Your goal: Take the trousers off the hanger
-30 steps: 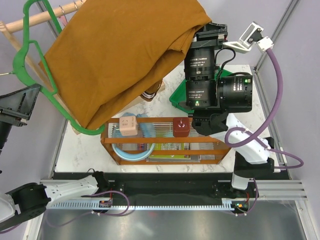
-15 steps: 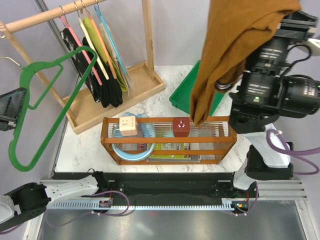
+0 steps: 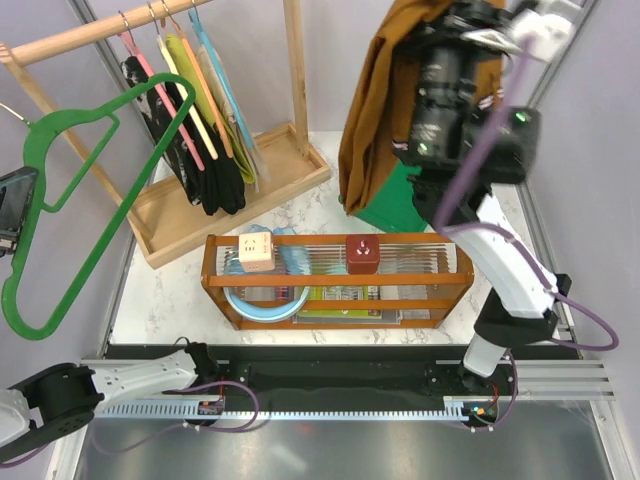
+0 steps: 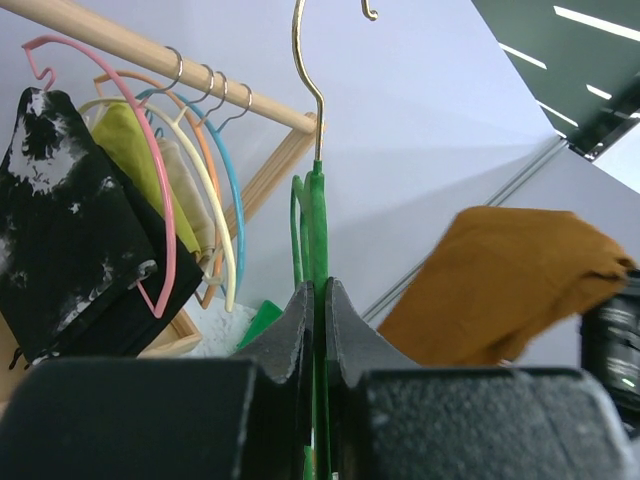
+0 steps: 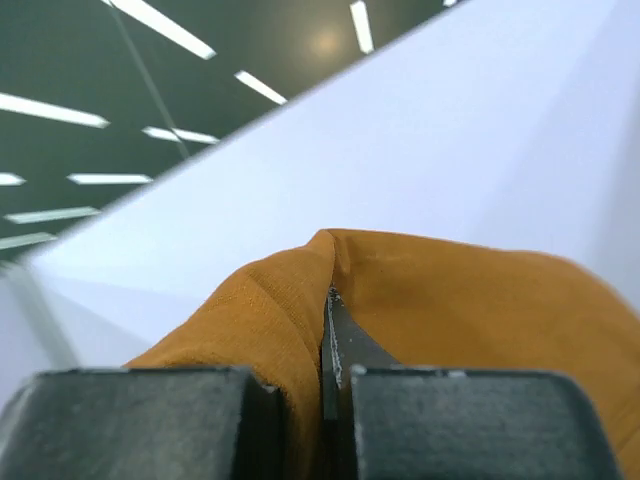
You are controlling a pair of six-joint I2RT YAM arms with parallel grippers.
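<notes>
The bright green hanger [image 3: 32, 160] hangs bare at the far left, tilted, clamped in my left gripper [image 3: 20, 215]. In the left wrist view the jaws [image 4: 318, 300] are shut on the green frame [image 4: 316, 220] below its metal hook. The rust-brown trousers [image 3: 375, 120] hang bunched at the top right, clear of the hanger, held up by my right gripper [image 3: 455, 15], whose black body shows in front of the cloth. In the right wrist view the gripper [image 5: 332, 330] is shut on a fold of the trousers [image 5: 480, 320]. The trousers also show in the left wrist view [image 4: 500, 290].
A wooden clothes rack [image 3: 90, 35] at the back left carries pink, yellow, orange and blue hangers and a black garment [image 3: 210, 170]. A wooden slatted crate [image 3: 330, 300] with two cube sockets sits at the front centre. A green tray [image 3: 395, 205] lies under the hanging trousers.
The trousers slid off the hanger and went right and up with my right arm. The hanger, now bare, moved left in my left gripper.
</notes>
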